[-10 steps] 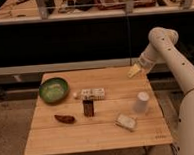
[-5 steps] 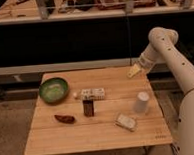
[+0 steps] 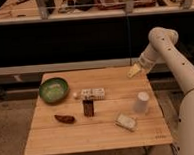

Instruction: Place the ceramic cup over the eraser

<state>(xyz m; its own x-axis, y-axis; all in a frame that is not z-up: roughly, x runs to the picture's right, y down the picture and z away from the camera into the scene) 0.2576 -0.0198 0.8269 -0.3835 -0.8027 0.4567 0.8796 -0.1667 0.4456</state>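
Observation:
The ceramic cup [image 3: 142, 102] is a plain whitish tumbler standing upright on the right side of the wooden table [image 3: 99, 137]. The eraser [image 3: 88, 107] is a small dark brown block standing near the table's middle, left of the cup. My gripper [image 3: 133, 72] hangs above the table's far right corner, well behind and above the cup, holding nothing that I can see.
A green bowl [image 3: 54, 90] sits at the far left. A white patterned oblong box [image 3: 93, 93] lies just behind the eraser. A pale flat block [image 3: 126, 122] lies in front of the cup. A dark reddish oblong thing [image 3: 65, 119] lies front left.

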